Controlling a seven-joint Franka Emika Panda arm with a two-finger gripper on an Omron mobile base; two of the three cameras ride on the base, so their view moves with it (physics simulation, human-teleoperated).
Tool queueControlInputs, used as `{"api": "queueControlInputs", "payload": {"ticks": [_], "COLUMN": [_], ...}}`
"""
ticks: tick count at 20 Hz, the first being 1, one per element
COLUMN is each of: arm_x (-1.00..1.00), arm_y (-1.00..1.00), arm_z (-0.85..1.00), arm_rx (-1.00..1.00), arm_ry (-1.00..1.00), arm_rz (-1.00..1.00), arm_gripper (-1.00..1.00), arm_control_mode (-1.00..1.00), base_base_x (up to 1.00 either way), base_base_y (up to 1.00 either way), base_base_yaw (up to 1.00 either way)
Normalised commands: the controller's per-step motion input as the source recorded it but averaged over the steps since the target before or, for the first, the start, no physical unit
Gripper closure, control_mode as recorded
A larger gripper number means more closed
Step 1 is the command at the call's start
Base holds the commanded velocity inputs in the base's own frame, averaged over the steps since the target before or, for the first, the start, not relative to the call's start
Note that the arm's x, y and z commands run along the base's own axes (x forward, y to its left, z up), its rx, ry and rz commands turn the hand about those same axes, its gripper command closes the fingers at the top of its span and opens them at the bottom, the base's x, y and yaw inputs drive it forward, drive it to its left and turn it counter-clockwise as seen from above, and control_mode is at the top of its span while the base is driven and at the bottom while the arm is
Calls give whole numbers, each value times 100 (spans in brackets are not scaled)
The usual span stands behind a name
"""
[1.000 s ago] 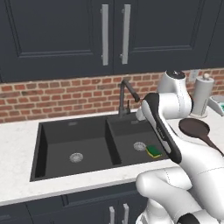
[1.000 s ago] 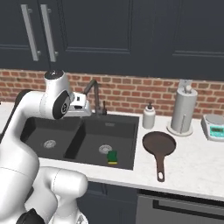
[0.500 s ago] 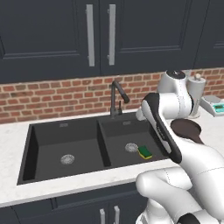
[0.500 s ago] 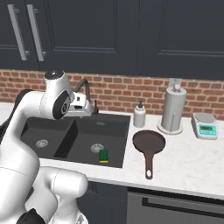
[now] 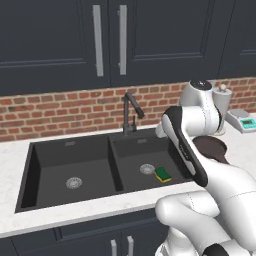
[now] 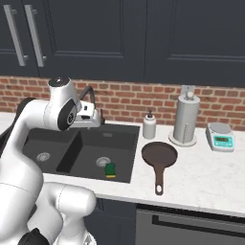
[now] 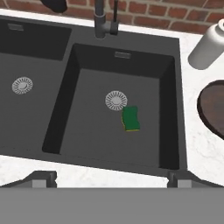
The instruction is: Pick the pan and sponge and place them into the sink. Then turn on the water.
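The black double-basin sink (image 5: pixel 70 144) (image 6: pixel 52 143) (image 7: pixel 87 135) holds the green and yellow sponge (image 5: pixel 162 174) (image 6: pixel 110 169) (image 7: pixel 130 118), which lies in the right basin beside the silver drain. On the counter right of the sink rests the dark brown pan (image 6: pixel 159 155) (image 5: pixel 212 146) (image 7: pixel 213 109), handle toward the front edge, partly hidden by my arm in the left base view. My gripper (image 7: pixel 113 178) hangs open and empty high over the right basin's front edge. The water is not in view at the dark faucet (image 5: pixel 131 112) (image 7: pixel 103 22).
A white soap bottle (image 6: pixel 149 125) (image 7: pixel 205 46) stands just behind the pan. Further right are a paper towel holder (image 6: pixel 185 117) and a kitchen scale (image 6: pixel 220 136) (image 5: pixel 242 120). A brick wall and dark upper cabinets rise behind the counter.
The whole picture has slid slightly left, so the base has driven to the right. The sponge and pan lie as before; the gripper stays open.
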Motion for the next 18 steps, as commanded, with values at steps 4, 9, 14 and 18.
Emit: {"api": "queueControlInputs", "payload": {"ticks": [4,9,14,18], "arm_x": [0,0,0,0], "arm_y": [0,-20,-10,-1], "arm_z": [0,-8,-1,-3], "arm_rx": [0,0,0,0], "arm_ry": [0,2,1,0], "arm_rz": [0,-1,-1,0], "arm_gripper": [-100,-100,-100,-100], "arm_control_mode": [100,-100,-100,-100], "base_base_x": [0,0,0,0], "base_base_y": [-32,-14,0,0], "base_base_yaw": [-1,-1,0,0]}}
